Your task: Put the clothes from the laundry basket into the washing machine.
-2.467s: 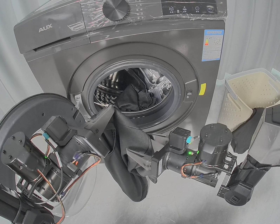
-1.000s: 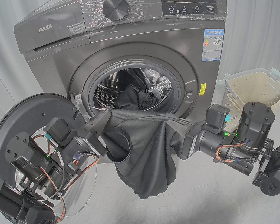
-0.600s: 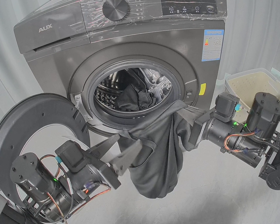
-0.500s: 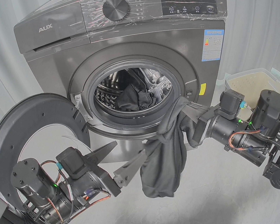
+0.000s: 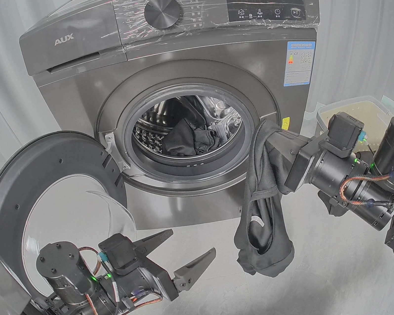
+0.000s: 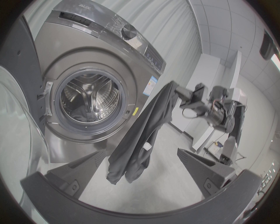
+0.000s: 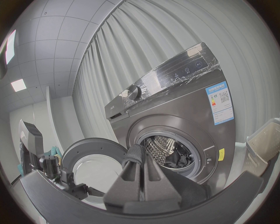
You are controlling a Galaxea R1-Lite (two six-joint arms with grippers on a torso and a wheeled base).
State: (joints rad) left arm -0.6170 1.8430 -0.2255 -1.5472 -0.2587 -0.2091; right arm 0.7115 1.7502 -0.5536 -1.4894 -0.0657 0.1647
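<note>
Grey glossy floor [image 5: 330, 287] and pale pleated curtain [image 5: 363, 21] frame right gripper [image 5: 278, 140] clenching black fabric garment [image 5: 260, 204], left gripper [image 5: 191, 240] splayed wide.

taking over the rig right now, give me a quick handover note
Left gripper: open, empty, low before the open door.
Right gripper: shut on a dark garment that hangs outside the washing machine, right of its opening.
Done: dark clothes lie in the drum.
To do: put the hanging garment in; check the laundry basket, its inside is hidden.
</note>
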